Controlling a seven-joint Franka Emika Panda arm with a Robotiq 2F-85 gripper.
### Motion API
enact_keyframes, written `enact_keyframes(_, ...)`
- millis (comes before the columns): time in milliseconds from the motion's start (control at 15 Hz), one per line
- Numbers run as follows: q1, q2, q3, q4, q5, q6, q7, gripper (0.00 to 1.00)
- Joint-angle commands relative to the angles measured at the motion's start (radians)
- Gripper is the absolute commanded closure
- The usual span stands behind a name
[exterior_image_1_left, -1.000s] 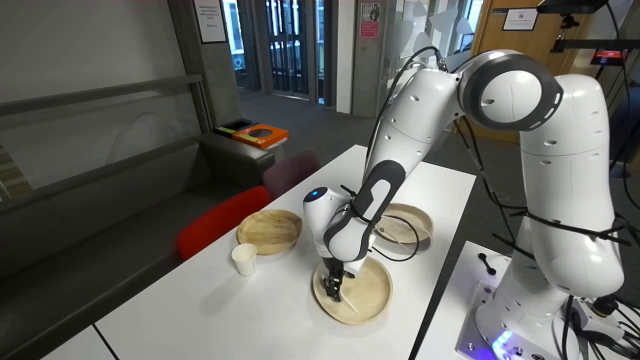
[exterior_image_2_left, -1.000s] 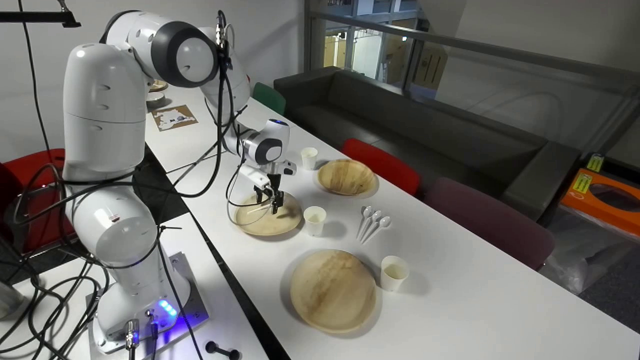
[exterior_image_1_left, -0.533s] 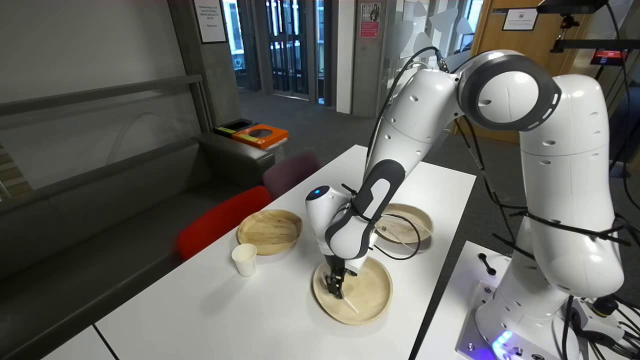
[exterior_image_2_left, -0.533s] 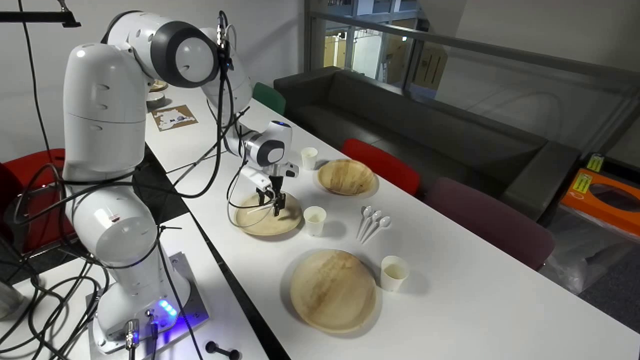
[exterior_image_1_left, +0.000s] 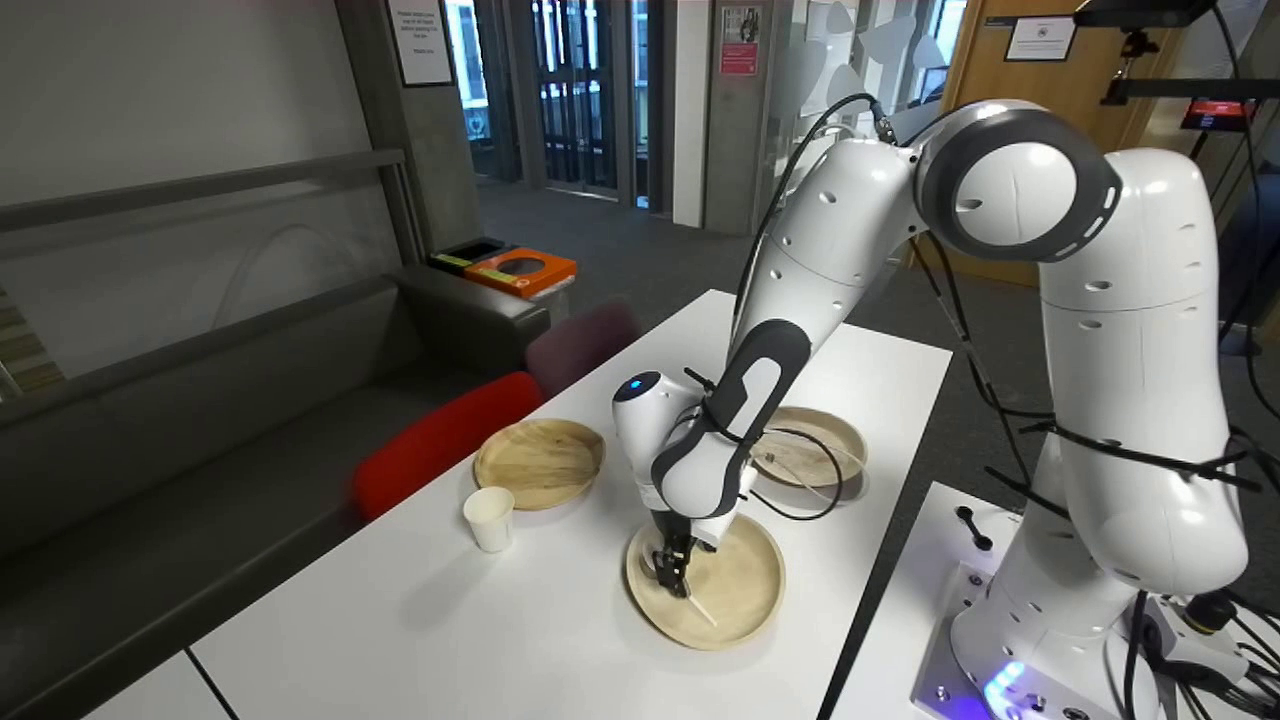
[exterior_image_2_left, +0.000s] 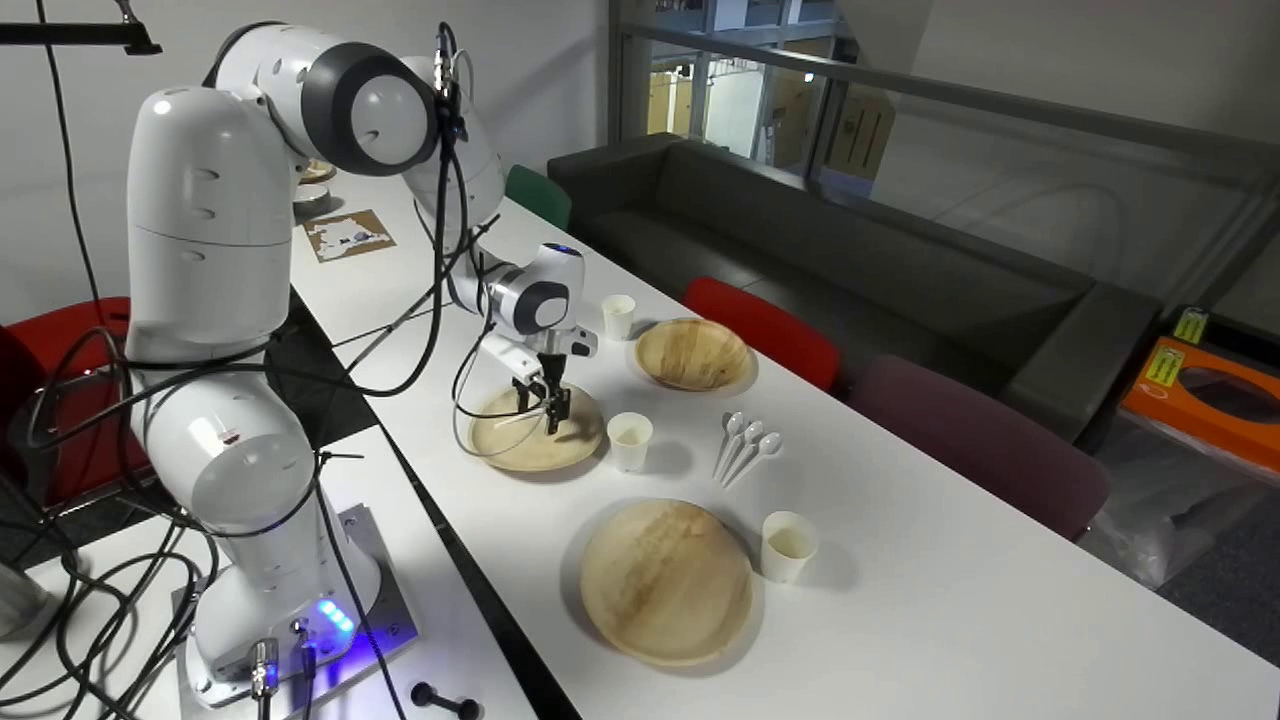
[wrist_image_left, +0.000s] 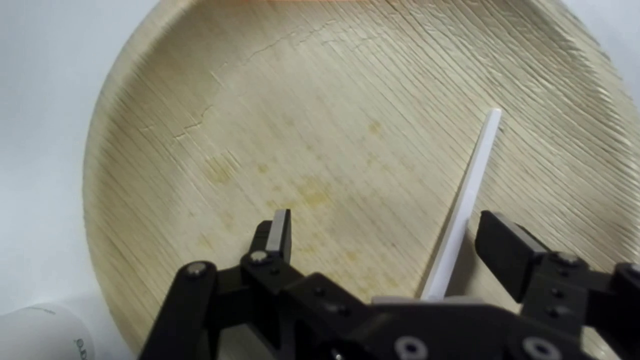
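A white spoon lies on a round, pale wooden plate (wrist_image_left: 150, 125). Its thin handle (wrist_image_left: 467, 197) runs between the fingers of my gripper (wrist_image_left: 385, 220) in the wrist view, close to the right-hand finger (wrist_image_left: 505, 250) and well away from the left-hand one. The jaws stand wide apart and grip nothing. The gripper's body covers most of the spoon's bowl. In an exterior view the gripper (exterior_image_1_left: 672, 580) points down low over the plate (exterior_image_1_left: 745, 580), and the handle (exterior_image_1_left: 702, 610) sticks out beside it. The gripper (exterior_image_2_left: 538, 408) also hangs over that plate (exterior_image_2_left: 500, 455) elsewhere.
A paper cup (exterior_image_2_left: 630, 443) stands beside the plate; more cups (exterior_image_2_left: 618, 316) (exterior_image_2_left: 788, 548) stand farther off. Also on the table are a wooden bowl (exterior_image_2_left: 692, 355), another plate (exterior_image_2_left: 668, 585) and a row of white spoons (exterior_image_2_left: 745, 448). Cables hang along the arm (exterior_image_2_left: 440, 250).
The gripper has shifted very slightly over the plate, mostly in the earlier half second. Its jaws have stayed wide apart. The spoon and plate look unmoved.
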Motion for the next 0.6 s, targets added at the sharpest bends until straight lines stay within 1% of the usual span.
enact_keyframes(0, 0.004, -0.017, -0.012, -0.031, -0.003, 0.032, 0.023, 0.00)
enact_keyframes(533, 0.008, 0.002, -0.031, -0.023, -0.012, 0.032, 0.045, 0.00)
